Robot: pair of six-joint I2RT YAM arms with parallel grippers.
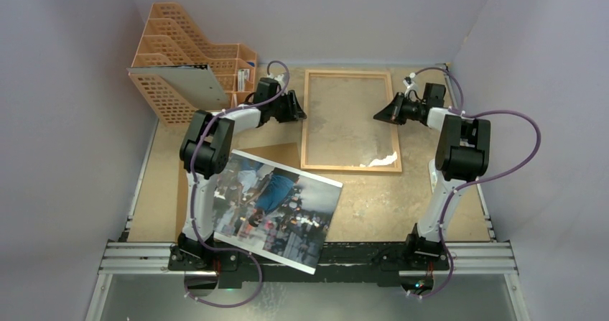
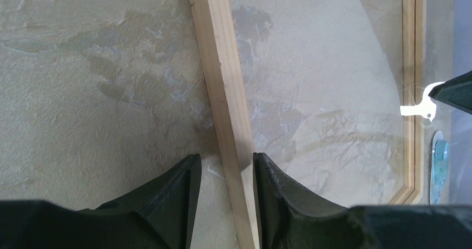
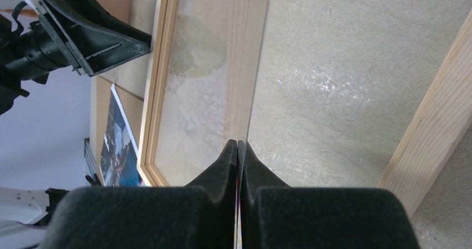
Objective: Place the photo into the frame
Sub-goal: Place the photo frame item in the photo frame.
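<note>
While the photo lies askew by the base of my left arm, close beside the frame on the table, my left pincer straddles the frame's light-wood left rail, jaws apart. My right pincer looks pinched together on the thin edge of the clear pane. Glossy, light and floppy, the photo should be taken by its white border.

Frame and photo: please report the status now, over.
Left gripper open, straddling left rail of frame. Right gripper shut at right side of frame. Photo flat on table, outside frame. Left arm crosses above photo.
</note>
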